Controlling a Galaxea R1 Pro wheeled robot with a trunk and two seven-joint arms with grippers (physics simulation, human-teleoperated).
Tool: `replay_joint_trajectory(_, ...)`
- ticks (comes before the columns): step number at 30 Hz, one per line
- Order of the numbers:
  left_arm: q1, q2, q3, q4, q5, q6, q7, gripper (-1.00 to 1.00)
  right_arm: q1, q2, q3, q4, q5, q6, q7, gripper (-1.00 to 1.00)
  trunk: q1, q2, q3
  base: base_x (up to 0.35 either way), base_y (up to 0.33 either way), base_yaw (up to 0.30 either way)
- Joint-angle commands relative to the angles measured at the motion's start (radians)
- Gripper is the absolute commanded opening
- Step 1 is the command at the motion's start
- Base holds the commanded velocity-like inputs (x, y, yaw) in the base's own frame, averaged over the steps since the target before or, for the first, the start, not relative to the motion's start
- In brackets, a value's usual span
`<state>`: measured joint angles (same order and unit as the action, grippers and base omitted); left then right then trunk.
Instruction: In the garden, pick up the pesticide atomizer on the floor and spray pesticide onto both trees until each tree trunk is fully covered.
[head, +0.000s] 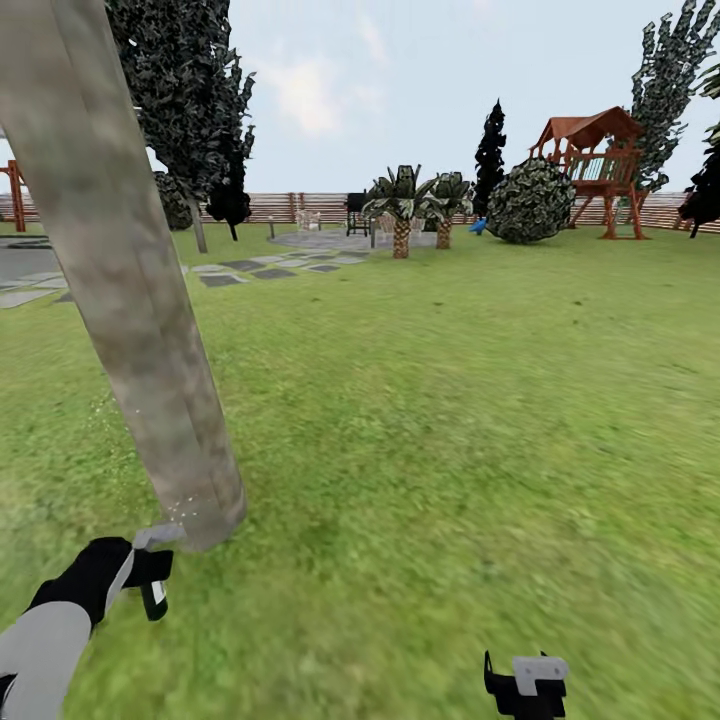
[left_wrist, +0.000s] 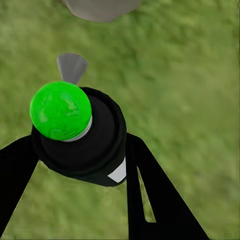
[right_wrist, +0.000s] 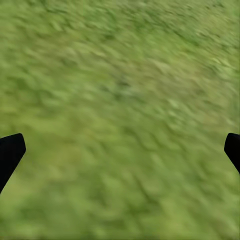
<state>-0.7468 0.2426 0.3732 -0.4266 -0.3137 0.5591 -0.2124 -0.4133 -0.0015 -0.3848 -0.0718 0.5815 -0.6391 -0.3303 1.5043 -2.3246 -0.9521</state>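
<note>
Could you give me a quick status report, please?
Left gripper shut on atomizer, nozzle at trunk base. Right gripper open over grass. Nothing in the way.

Left arm (head: 45, 640) reaches forward low with jaws clamped, right gripper (head: 527, 688) hangs low, jaws spread wide

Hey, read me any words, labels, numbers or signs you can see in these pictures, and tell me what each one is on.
None: no readable text in any view.
The pesticide atomizer, held in the left gripper, carries a small white patch on its dark body, but it is blank or too blurred to read.
The tree trunk, grass and right gripper bear no markings.
</note>
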Motion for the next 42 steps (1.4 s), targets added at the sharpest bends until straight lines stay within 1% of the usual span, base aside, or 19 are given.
replay_joint_trajectory(1, -0.005, 0.017, 0.007, -0.022, -0.008, 0.005, -0.006, -1.0, -0.001, 0.0, -0.005, 0.002, 0.011, -0.002, -0.006, 1.0, 0.0, 0.0, -0.001, 0.0, 0.0, 0.0)
replay_joint_trajectory(3, -0.006, 0.061, 0.006, -0.039, -0.009, 0.006, -0.006, -1.0, -0.001, 0.0, -0.005, 0.002, 0.011, -0.002, -0.007, 1.0, 0.0, 0.0, -0.001, 0.0, 0.0, 0.0)
replay_joint_trajectory(4, 0.0, 0.1, 0.004, -0.047, -0.008, 0.0, -0.011, -1.0, -0.001, 0.0, -0.005, 0.002, 0.011, -0.002, -0.007, 1.0, 0.0, 0.0, -0.001, 0.0, 0.0, 0.0)
replay_joint_trajectory(5, 0.001, 0.104, 0.002, -0.049, -0.007, -0.003, -0.012, -1.0, -0.001, 0.0, -0.005, 0.003, 0.011, -0.002, -0.007, 1.0, 0.0, 0.0, -0.001, 0.0, 0.0, 0.0)
replay_joint_trajectory(8, 0.003, 0.101, 0.005, -0.046, -0.006, -0.003, -0.014, -1.0, -0.001, 0.0, -0.005, 0.003, 0.011, -0.002, -0.007, 1.0, 0.0, 0.0, -0.001, 0.112, 0.0, 0.0)
replay_joint_trajectory(14, 0.002, 0.066, -0.011, -0.051, -0.006, 0.009, -0.013, -1.0, -0.001, 0.0, -0.005, 0.003, 0.011, -0.002, -0.007, 1.0, 0.0, 0.0, -0.001, 0.26, 0.0, 0.0)
replay_joint_trajectory(15, 0.0, 0.062, -0.026, -0.051, -0.006, 0.009, -0.013, -1.0, -0.001, 0.0, -0.005, 0.003, 0.011, -0.002, -0.007, 1.0, 0.0, 0.0, -0.001, 0.034, 0.0, 0.0)
replay_joint_trajectory(17, -0.001, 0.058, -0.088, -0.05, -0.006, 0.009, -0.015, -1.0, -0.001, -0.001, -0.005, 0.003, 0.011, -0.002, -0.007, 1.0, 0.0, 0.0, -0.001, 0.012, 0.0, 0.0)
replay_joint_trajectory(19, 0.0, 0.066, -0.167, -0.049, -0.009, 0.007, -0.048, -1.0, -0.001, -0.001, -0.005, 0.003, 0.011, -0.002, -0.007, 1.0, 0.0, 0.0, -0.001, 0.003, 0.0, 0.0)
replay_joint_trajectory(20, 0.002, 0.072, -0.179, -0.049, -0.015, 0.007, -0.07, -1.0, -0.001, 0.0, -0.005, 0.003, 0.011, -0.002, -0.007, 1.0, 0.0, 0.0, -0.001, 0.0, 0.0, 0.0)
replay_joint_trajectory(23, 0.003, 0.121, -0.19, -0.041, -0.044, 0.006, -0.096, -1.0, -0.001, 0.0, -0.005, 0.003, 0.011, -0.002, -0.007, 1.0, 0.0, 0.0, -0.001, 0.0, 0.0, 0.0)
replay_joint_trajectory(24, 0.006, 0.123, -0.198, -0.033, -0.049, 0.002, -0.099, -1.0, -0.001, 0.0, -0.005, 0.003, 0.011, -0.002, -0.007, 1.0, 0.0, 0.0, -0.001, 0.0, 0.0, 0.0)
replay_joint_trajectory(27, 0.012, 0.072, -0.222, -0.027, -0.052, 0.006, -0.102, -1.0, -0.001, 0.0, -0.005, 0.003, 0.011, -0.002, -0.006, 1.0, 0.0, 0.0, -0.001, 0.0, 0.0, 0.0)
replay_joint_trajectory(30, 0.003, 0.058, -0.225, -0.038, -0.052, 0.035, -0.101, -1.0, -0.001, 0.0, -0.005, 0.003, 0.011, -0.002, -0.006, 1.0, 0.0, 0.0, -0.001, 0.0, 0.0, 0.0)
replay_joint_trajectory(33, 0.001, 0.071, -0.226, -0.042, -0.055, 0.091, -0.101, -1.0, -0.001, 0.0, -0.005, 0.003, 0.011, -0.002, -0.006, 1.0, 0.0, 0.0, -0.001, 0.0, 0.0, 0.0)
replay_joint_trajectory(35, 0.001, 0.121, -0.225, -0.044, -0.053, 0.104, -0.101, -1.0, -0.001, 0.0, -0.005, 0.003, 0.011, -0.002, -0.006, 1.0, 0.0, 0.0, -0.001, 0.0, 0.0, 0.0)
replay_joint_trajectory(38, 0.004, 0.139, -0.221, -0.044, -0.05, 0.105, -0.108, -1.0, -0.001, 0.0, -0.005, 0.003, 0.011, -0.002, -0.006, 1.0, 0.0, 0.0, -0.001, 0.0, 0.0, 0.0)
replay_joint_trajectory(39, 0.001, 0.144, -0.22, -0.056, -0.051, 0.106, -0.162, -1.0, -0.001, 0.0, -0.005, 0.003, 0.011, -0.002, -0.007, 1.0, 0.0, 0.0, -0.001, 0.0, 0.0, 0.183)
replay_joint_trajectory(42, -0.01, 0.144, -0.22, -0.175, -0.054, 0.14, -0.212, -1.0, -0.001, -0.001, -0.005, 0.001, 0.011, -0.002, -0.007, 1.0, 0.0, 0.0, -0.001, 0.0, 0.0, 0.249)
